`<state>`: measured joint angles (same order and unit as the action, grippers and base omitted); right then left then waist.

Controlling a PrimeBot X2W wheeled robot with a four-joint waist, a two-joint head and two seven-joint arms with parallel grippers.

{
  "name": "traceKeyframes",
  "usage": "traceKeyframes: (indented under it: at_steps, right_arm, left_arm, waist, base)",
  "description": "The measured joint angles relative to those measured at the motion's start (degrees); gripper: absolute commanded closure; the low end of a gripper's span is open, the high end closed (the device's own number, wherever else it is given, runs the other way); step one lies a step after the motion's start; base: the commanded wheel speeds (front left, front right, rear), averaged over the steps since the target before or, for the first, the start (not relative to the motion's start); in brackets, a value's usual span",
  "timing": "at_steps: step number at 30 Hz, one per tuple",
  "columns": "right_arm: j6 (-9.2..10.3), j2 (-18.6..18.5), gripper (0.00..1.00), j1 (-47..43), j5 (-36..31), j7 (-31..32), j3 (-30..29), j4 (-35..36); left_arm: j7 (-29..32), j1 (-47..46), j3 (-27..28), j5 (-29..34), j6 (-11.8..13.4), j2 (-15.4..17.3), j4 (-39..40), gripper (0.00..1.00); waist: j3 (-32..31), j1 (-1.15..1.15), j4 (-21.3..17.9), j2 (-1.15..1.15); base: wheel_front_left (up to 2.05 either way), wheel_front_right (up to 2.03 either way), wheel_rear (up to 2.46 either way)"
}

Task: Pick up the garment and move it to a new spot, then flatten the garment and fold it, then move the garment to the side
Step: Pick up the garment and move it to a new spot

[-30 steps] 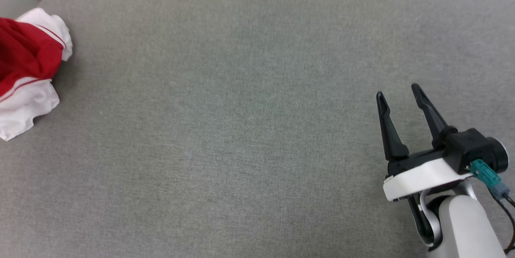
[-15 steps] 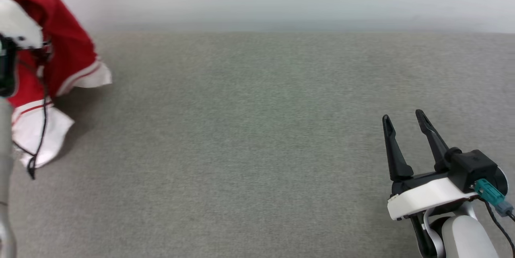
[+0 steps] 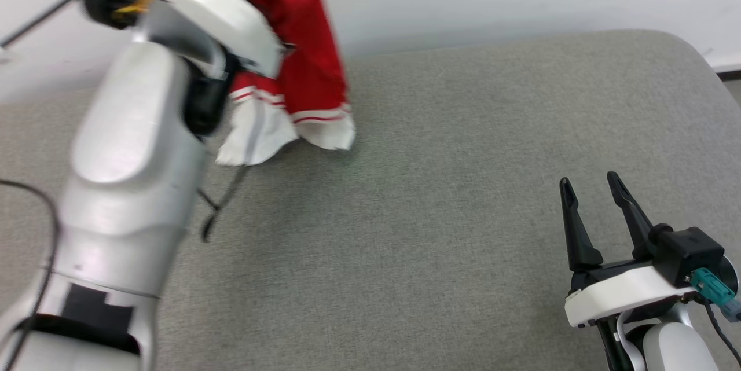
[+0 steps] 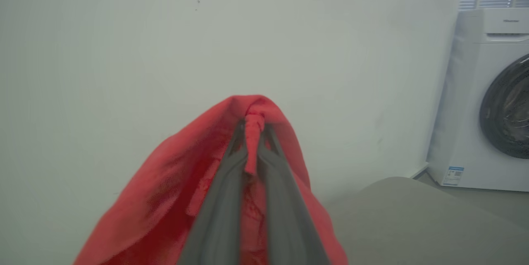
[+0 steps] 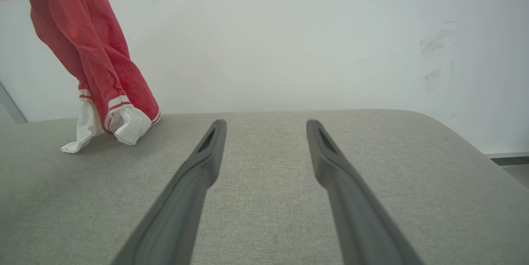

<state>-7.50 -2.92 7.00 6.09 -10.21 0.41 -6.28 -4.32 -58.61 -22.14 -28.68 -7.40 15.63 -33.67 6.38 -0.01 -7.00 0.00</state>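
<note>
- Garment (image 5: 99, 50): thin red cloth, bunched into one long hanging drape. We note white ends at the bottom, edged with red-and-white striped trim.
- Garment, place: it hangs down from the left gripper (image 4: 253, 130). Its white ends touch the grey cushion (image 3: 434, 215) below that gripper. It is well apart from the right gripper (image 3: 589, 181), off to that gripper's left.
- Left gripper: fingers together, clamped on a pinch of red cloth at the tips. The rest of the cloth falls away on both sides of the fingers. We find it raised above the cushion, before the pale wall (image 5: 289, 29).
- Right gripper: fingers wide apart, nothing held. It sits low over the cushion, and we see grey cloth between the fingers.
- Washing machine (image 4: 487, 99): white, beyond the left gripper, to its right in the left wrist view.
</note>
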Motion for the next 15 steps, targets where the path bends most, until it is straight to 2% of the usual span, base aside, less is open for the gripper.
traceKeyframes:
  at_steps: [5, 10, 15]
  right_arm:
    - [-0.01, 0.01, 0.00, 0.07, 0.48, -0.02, 0.18, 0.55]
    - [0.00, 0.01, 0.00, 0.10, 1.01, -0.38, 0.16, 0.38]
    - [-0.01, 0.01, 0.00, 0.29, 1.65, -1.04, 0.32, -0.30]
  left_arm:
    - [0.68, 2.10, -6.01, -2.96, -0.10, -4.49, 5.03, 1.00]
    - [1.46, 7.30, -11.24, -4.88, -0.10, -5.60, 6.11, 1.00]
    - [1.80, 15.75, -17.49, -5.35, -0.10, -6.06, 3.44, 1.00]
  waist:
    - [1.61, 0.00, -1.62, 0.00]
    - [3.53, 0.00, -2.64, 0.00]
    - [4.98, 0.01, -2.67, 0.00]
  base:
    - [0.00, 0.00, 0.00]
    - [0.00, 0.00, 0.00]
    - [0.00, 0.00, 0.00]
